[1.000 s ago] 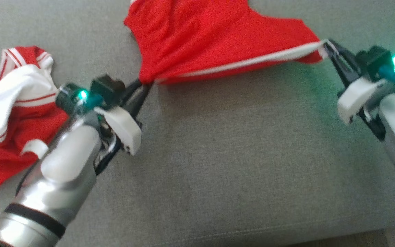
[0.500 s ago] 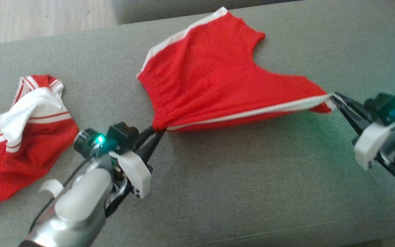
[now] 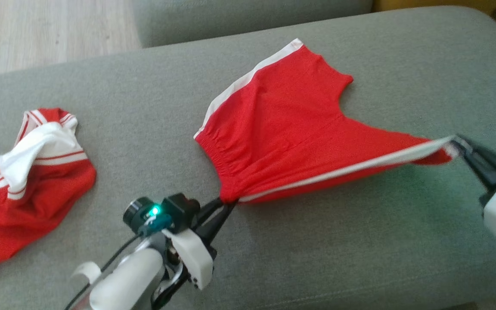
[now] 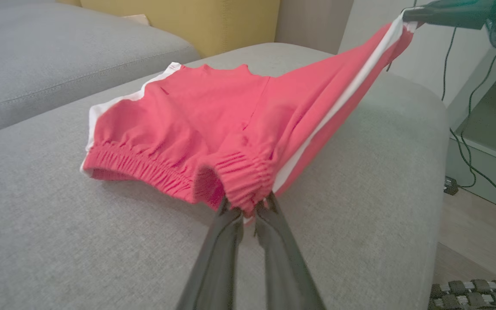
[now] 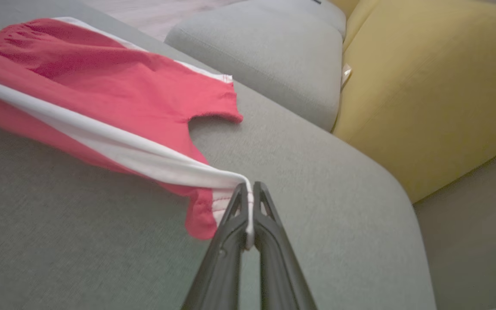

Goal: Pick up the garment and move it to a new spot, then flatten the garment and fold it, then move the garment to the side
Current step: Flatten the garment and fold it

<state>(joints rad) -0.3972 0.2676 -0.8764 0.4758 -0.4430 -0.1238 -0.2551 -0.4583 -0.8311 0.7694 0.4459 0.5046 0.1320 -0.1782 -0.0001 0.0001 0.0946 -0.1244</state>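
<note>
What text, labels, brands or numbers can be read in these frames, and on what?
No readable text anywhere.
red shorts: white side stripes, no print.
red and white garment: stripes, no lettering.
pale tag on the yellow cushion: too small to read.

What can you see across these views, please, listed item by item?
grey cushion: one, grey, under both garments
red shorts: one, red with white side stripes, stretched taut, far part on the cushion
crumpled garment: one, red and white, cushion's left end
yellow seat: one, yellow, beyond the cushion's right end
floor: one, pale wood, behind the cushion
left gripper: one, dark, shut on the shorts' waistband
right gripper: one, dark, shut on the striped hem
</note>
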